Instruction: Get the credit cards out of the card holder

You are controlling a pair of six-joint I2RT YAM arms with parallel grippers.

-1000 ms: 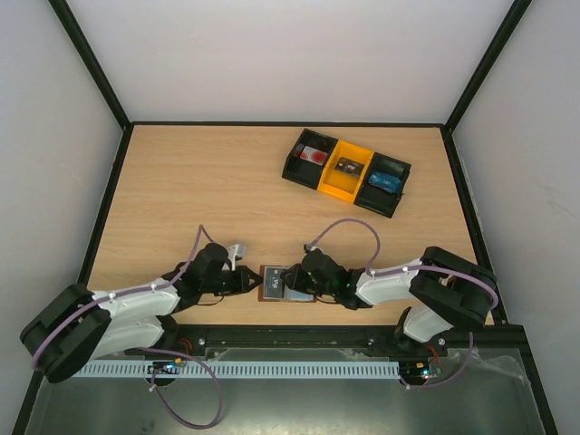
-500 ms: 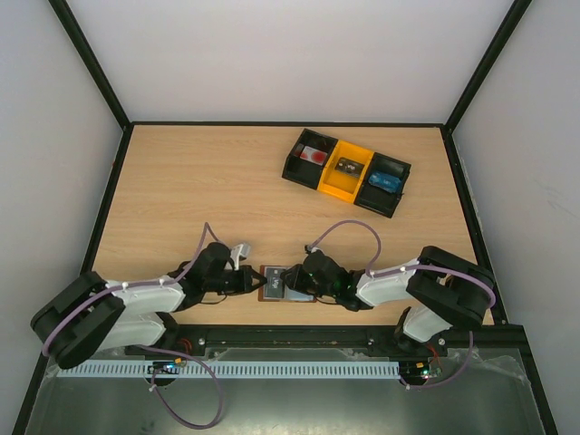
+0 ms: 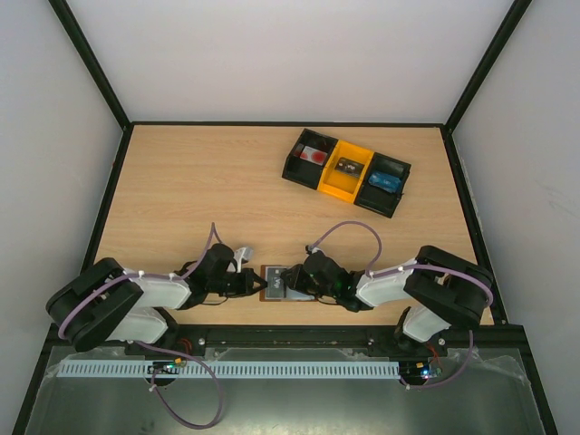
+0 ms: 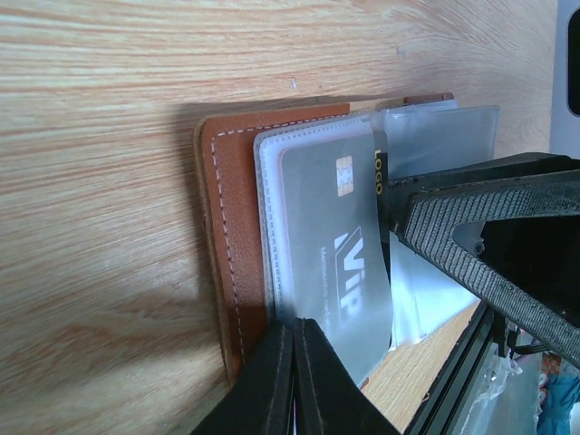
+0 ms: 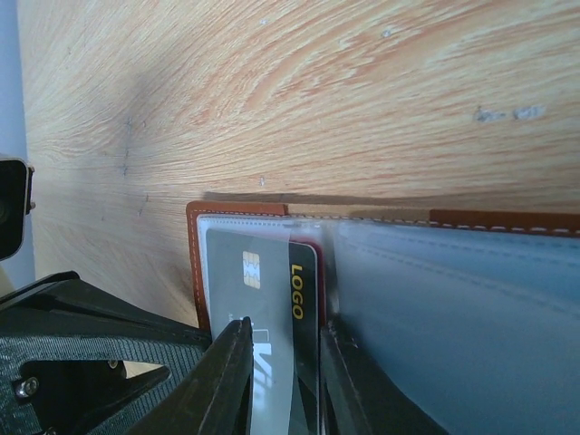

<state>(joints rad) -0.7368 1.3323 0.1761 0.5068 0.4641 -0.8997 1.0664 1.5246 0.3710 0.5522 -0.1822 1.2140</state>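
Brown card holder (image 4: pixel 231 236) unfolded between your grippers: left gripper (image 4: pixel 292 328) pinched together at its edge, right gripper (image 5: pixel 283 331) parted astride grey card (image 5: pixel 267 272).

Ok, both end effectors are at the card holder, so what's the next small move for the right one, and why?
Probably close the right end effector on the grey card and ease it out of the card holder. It sits open astride the card's near end, while the left end effector looks pinched on the holder's brown edge, bracing it.
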